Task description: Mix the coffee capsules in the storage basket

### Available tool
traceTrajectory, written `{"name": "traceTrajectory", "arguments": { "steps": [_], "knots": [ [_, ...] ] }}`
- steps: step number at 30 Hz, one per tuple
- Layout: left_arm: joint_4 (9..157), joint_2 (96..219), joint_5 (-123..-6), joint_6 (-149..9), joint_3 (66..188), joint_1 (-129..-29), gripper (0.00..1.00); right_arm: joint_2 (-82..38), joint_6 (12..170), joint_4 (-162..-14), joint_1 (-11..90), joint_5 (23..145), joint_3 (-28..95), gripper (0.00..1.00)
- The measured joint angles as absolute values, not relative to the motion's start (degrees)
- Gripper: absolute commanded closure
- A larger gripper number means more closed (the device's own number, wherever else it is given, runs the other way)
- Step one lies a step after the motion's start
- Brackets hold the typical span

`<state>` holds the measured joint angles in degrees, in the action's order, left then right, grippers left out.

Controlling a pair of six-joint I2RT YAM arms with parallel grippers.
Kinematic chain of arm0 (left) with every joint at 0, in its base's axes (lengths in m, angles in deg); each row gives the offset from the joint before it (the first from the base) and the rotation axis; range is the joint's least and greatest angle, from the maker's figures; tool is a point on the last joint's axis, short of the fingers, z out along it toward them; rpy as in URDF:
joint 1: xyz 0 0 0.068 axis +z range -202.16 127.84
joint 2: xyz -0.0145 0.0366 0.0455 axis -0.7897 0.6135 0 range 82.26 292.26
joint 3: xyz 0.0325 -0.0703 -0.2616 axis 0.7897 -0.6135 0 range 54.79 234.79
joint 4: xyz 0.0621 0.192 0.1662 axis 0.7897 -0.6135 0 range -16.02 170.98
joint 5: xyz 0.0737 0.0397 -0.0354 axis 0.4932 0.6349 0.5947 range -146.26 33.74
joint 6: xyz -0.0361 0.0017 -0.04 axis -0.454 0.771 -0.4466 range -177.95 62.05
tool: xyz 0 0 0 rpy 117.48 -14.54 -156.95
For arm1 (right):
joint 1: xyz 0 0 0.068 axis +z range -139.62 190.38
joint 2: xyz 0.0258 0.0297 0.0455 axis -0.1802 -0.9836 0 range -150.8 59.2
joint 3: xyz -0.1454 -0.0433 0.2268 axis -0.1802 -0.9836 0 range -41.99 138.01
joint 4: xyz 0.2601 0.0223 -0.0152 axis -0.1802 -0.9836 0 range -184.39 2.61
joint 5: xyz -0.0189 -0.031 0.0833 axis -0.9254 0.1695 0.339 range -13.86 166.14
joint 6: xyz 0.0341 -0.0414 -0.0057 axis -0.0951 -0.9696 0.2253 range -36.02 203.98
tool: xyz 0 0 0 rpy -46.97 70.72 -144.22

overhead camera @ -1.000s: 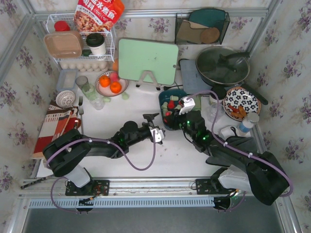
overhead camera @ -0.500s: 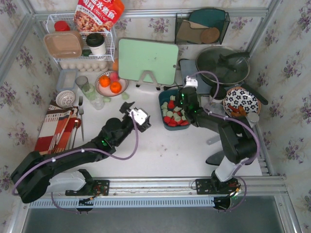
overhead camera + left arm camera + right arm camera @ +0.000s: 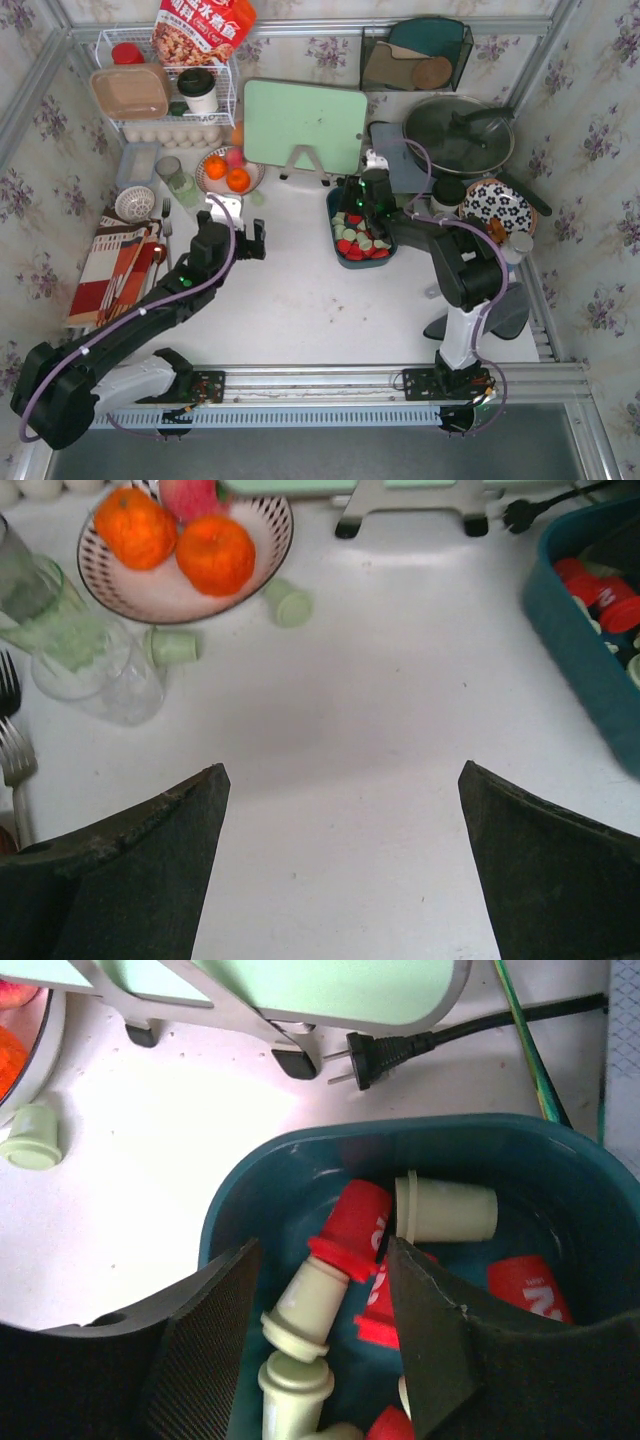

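Note:
The storage basket (image 3: 334,228), a dark teal tub, stands at the table's middle right, holding red and pale green coffee capsules (image 3: 356,240). My right gripper (image 3: 372,212) reaches down into its far end. In the right wrist view the right gripper (image 3: 320,1295) is open inside the basket (image 3: 240,1190), with a green capsule (image 3: 305,1305) and a red capsule (image 3: 352,1222) lying loose between the fingers. My left gripper (image 3: 248,240) hovers open over bare table, left of the basket (image 3: 590,670). Two green capsules (image 3: 290,605) lie loose on the table by the fruit bowl.
A bowl of oranges (image 3: 230,170) and clear glasses (image 3: 90,670) stand ahead and left of the left gripper, with forks (image 3: 12,750) at its left. The green cutting board (image 3: 305,125) and a plug (image 3: 375,1055) lie behind the basket; a pan (image 3: 458,135) and patterned bowl (image 3: 497,212) are to the right.
The left arm swung from the table's middle to the left, toward the fruit bowl, its gripper still wide open. The right gripper moved to the basket's far end and its jaws widened.

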<state>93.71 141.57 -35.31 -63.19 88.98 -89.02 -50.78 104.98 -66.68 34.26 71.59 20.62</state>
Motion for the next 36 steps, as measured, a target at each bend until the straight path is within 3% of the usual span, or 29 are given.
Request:
{"name": "traceTrajectory", "arguments": {
  "steps": [5, 11, 18, 27, 36],
  "knots": [
    [87.13, 147.23, -37.34, -69.18, 93.84, -84.28, 0.01, -43.65, 105.06, -66.62, 34.26, 73.49, 15.13, 0.38],
    [79.31, 160.17, -40.49, -75.23, 104.85, -76.06, 0.10, -29.55, 105.04, -65.61, 34.43, 75.02, 0.66, 0.39],
    [72.99, 176.84, -44.44, -78.09, 120.09, -73.94, 0.10, -15.70, 104.10, -62.44, 34.69, 73.95, -12.17, 0.41],
    [69.89, 195.60, -44.90, -78.77, 135.43, -71.88, 0.22, -14.73, 104.74, -56.71, 34.69, 76.55, -15.20, 0.41],
    [68.25, 202.48, -42.21, -79.34, 140.78, -71.40, 0.25, -15.52, 105.94, -55.08, 34.69, 80.15, -15.12, 0.41]
  ]
}}
